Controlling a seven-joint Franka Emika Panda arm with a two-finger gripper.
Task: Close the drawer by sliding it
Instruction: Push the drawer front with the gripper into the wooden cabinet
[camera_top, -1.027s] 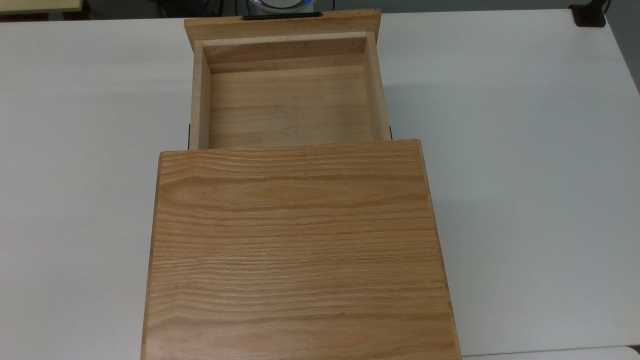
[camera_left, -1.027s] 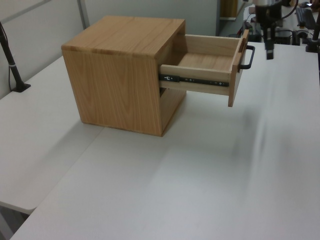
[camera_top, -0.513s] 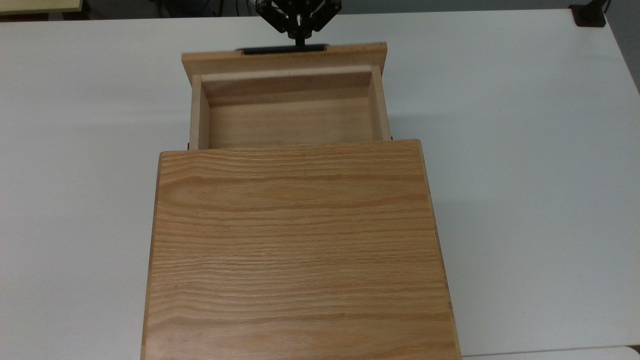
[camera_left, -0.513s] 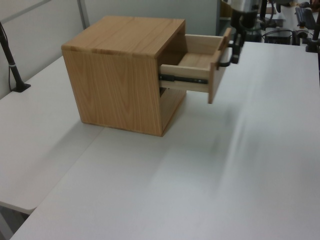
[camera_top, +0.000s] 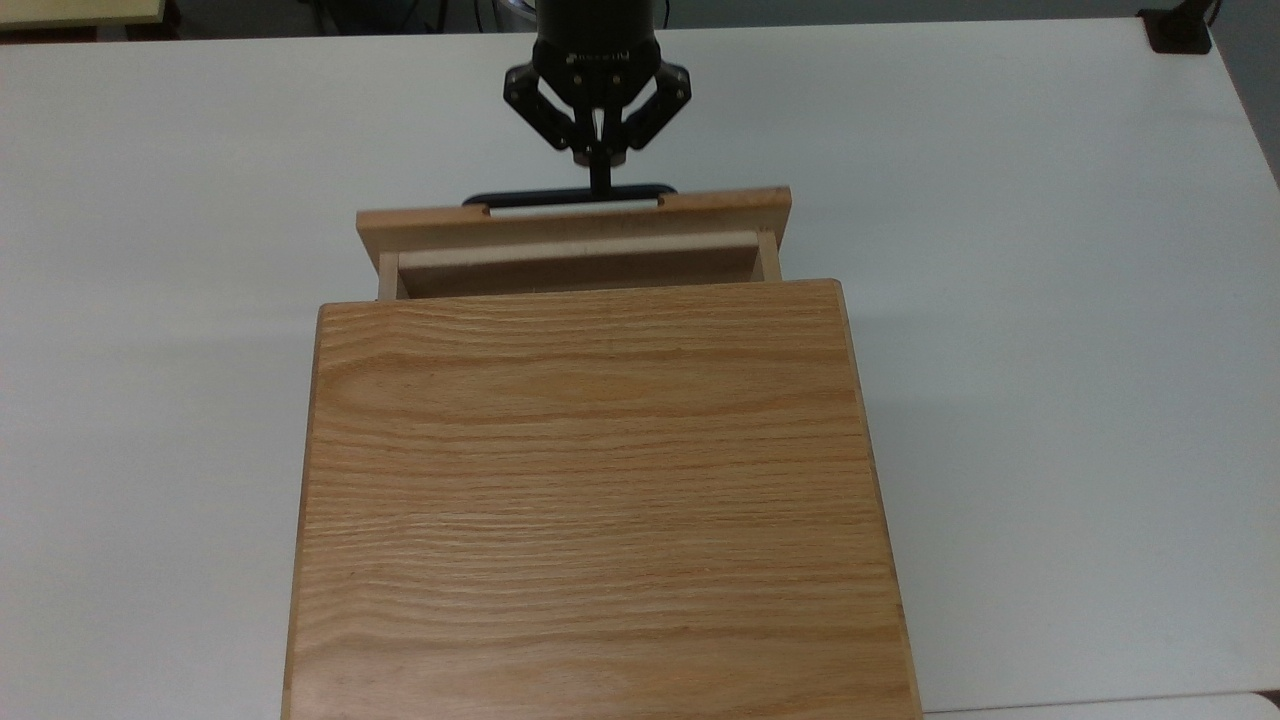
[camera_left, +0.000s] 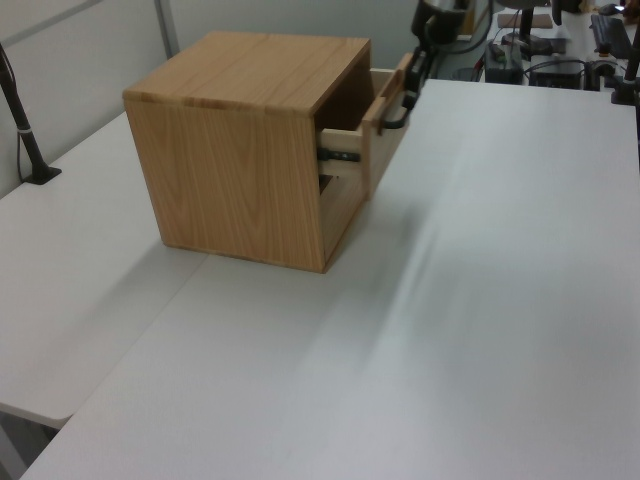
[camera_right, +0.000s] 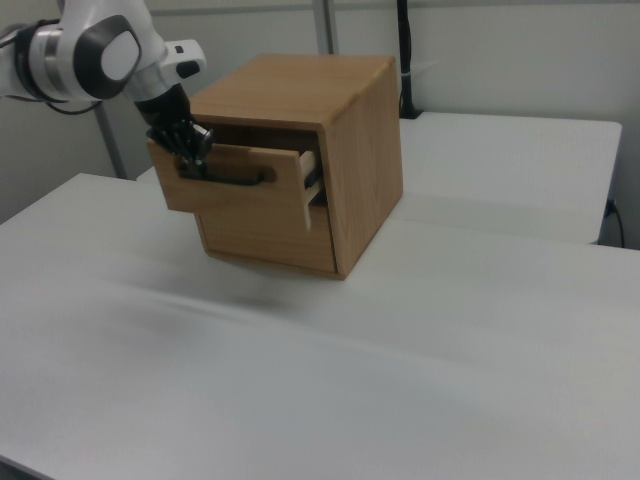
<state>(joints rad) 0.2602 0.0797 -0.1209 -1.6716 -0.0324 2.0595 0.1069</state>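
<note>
The drawer (camera_top: 570, 228) sticks a short way out of the wooden cabinet (camera_top: 600, 480), with a narrow strip of its inside showing in the top view. Its black bar handle (camera_top: 540, 197) runs along the front panel. My gripper (camera_top: 599, 178) is shut, its fingertips together and touching the handle near its middle. In the left view the gripper (camera_left: 415, 75) sits against the drawer front (camera_left: 382, 118). In the right view the gripper (camera_right: 192, 152) rests at the handle (camera_right: 235, 182) toward the right view's left end of the drawer (camera_right: 250, 198).
The cabinet stands on a white table (camera_top: 1050, 300) with wide free room on both sides. A black mount (camera_top: 1178, 30) sits at the top view's far right corner. A black post (camera_left: 25, 140) stands at the left view's left edge.
The gripper came level to the handle and moved toward the cabinet. The drawer slid in with it, from well out to nearly in.
</note>
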